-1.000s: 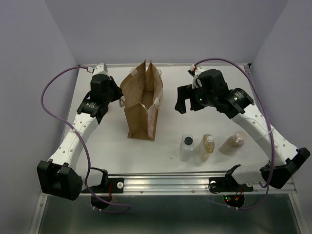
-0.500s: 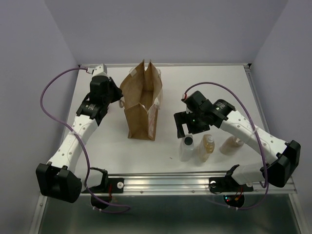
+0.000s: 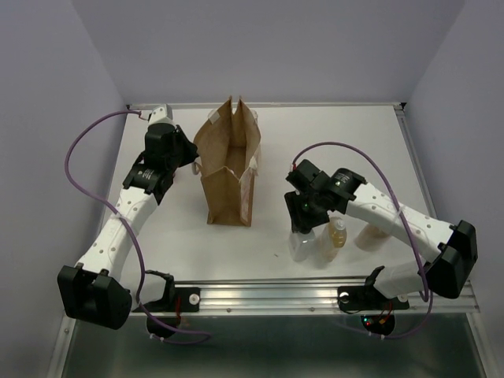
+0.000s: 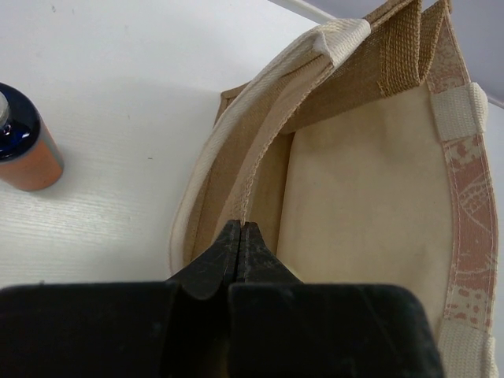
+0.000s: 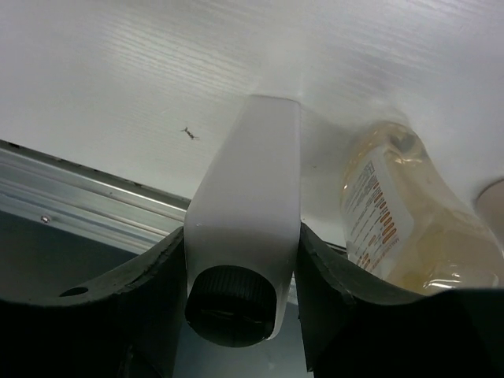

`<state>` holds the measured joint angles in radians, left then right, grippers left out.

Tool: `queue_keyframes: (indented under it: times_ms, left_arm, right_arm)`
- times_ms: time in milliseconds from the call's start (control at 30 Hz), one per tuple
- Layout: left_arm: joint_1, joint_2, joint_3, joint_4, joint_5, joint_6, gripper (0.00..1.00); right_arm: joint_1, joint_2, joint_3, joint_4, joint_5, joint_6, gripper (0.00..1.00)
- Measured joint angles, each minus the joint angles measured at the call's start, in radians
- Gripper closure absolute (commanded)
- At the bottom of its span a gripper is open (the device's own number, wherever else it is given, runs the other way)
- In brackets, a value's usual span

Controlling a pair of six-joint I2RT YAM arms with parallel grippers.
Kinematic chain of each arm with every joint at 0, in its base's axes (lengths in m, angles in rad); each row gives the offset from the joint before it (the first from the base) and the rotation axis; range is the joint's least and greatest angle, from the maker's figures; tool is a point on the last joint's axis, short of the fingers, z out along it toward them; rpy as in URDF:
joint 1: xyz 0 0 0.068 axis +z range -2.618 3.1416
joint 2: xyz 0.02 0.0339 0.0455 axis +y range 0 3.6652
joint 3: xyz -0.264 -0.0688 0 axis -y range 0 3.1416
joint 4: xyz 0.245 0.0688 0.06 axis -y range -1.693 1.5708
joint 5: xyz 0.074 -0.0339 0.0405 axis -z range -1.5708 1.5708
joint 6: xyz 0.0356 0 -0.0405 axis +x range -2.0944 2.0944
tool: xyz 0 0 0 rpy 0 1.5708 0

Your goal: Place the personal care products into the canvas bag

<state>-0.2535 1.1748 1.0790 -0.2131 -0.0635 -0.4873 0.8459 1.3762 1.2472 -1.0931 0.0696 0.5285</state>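
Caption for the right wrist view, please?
Right gripper, jaws gripping the clear bottle on the table, amber bottle alongside.

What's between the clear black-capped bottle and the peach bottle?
The amber bottle stands between the clear bottle and the peach bottle, all in one row; the top view shows it.

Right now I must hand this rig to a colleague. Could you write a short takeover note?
Left hand: shut on the rim of the canvas bag.
Right hand: shut on the clear bottle, which stands on the table.
Beside it: amber bottle and peach bottle.
An orange bottle with dark top stands outside the bag, near the left hand.
Done: no bottle visible in the bag.
Left: lift the clear bottle into the bag, then the others.
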Motion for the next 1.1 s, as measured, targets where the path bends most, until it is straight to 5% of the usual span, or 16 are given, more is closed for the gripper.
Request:
queue_keyframes:
  times_ms: [267, 500, 800, 1100]
  left_arm:
    - [0.000, 0.000, 0.000, 0.000, 0.003, 0.016, 1.00]
    - [0.000, 0.000, 0.000, 0.001, 0.004, 0.019, 1.00]
    - [0.000, 0.000, 0.000, 0.002, 0.005, 0.018, 1.00]
    - [0.000, -0.008, -0.006, 0.006, 0.007, 0.018, 1.00]
  right_arm:
    - [0.000, 0.022, 0.079, -0.035, 0.098, -0.035, 0.99]
    - [0.000, 0.053, 0.468, 0.001, 0.300, -0.096, 0.99]
    - [0.000, 0.294, 1.070, 0.117, 0.310, -0.199, 0.99]
    - [0.000, 0.463, 1.116, 0.179, 0.232, -0.193, 0.99]
